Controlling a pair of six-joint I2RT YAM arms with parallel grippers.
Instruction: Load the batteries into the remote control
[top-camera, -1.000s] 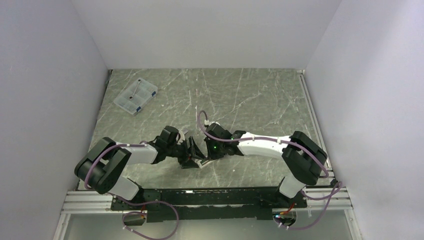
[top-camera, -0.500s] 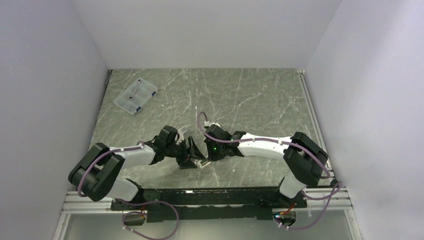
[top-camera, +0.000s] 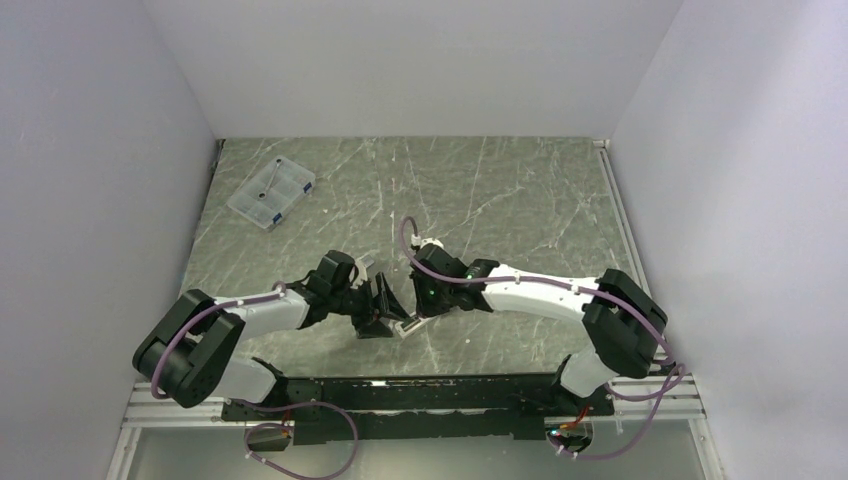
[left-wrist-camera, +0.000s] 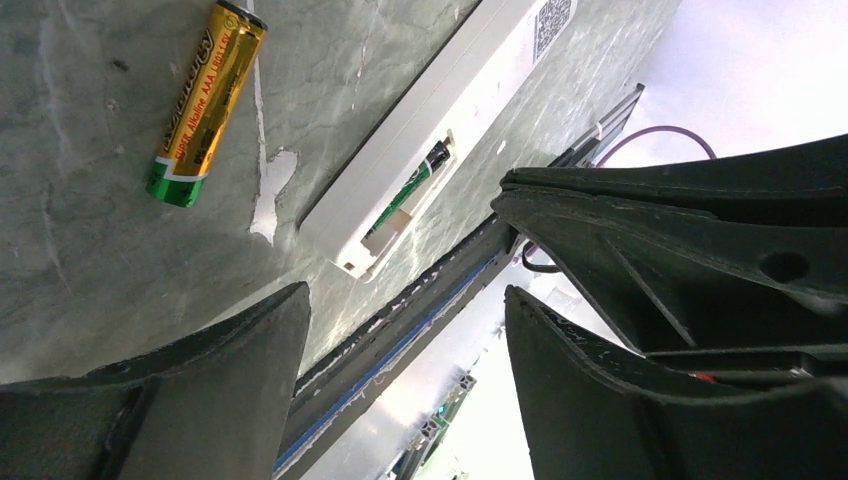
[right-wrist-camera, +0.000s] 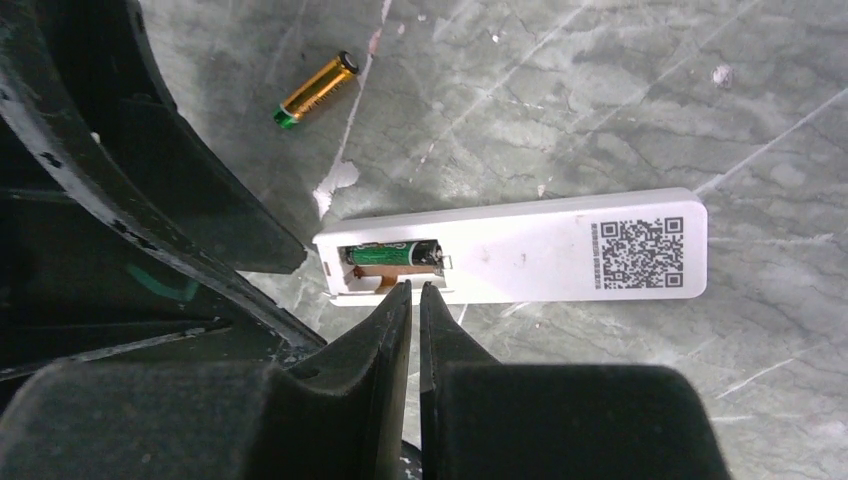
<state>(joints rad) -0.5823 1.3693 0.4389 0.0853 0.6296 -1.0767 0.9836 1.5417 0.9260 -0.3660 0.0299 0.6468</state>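
The white remote control (right-wrist-camera: 540, 245) lies face down on the table, its QR sticker up and its battery bay uncovered. A dark green battery (right-wrist-camera: 394, 254) sits in the far slot of that bay. The copper-orange battery (right-wrist-camera: 315, 90) lies loose on the table a little beyond the remote, and it shows again in the left wrist view (left-wrist-camera: 205, 100). My right gripper (right-wrist-camera: 415, 288) is shut on nothing, its tips at the near rim of the bay. My left gripper (left-wrist-camera: 405, 300) stands open and empty just beside the remote's (left-wrist-camera: 440, 130) bay end. In the top view both grippers meet over the remote (top-camera: 408, 327).
A clear plastic compartment box (top-camera: 271, 192) stands at the far left of the marbled table (top-camera: 500, 190). The black rail (top-camera: 420, 385) with the arm bases runs along the near edge, close to the remote. White walls close in the table on three sides.
The left gripper's jaws have widened slightly. The right arm's elbow has swung outward to the right, with its tips still at the remote. The remote and the loose battery have not moved.
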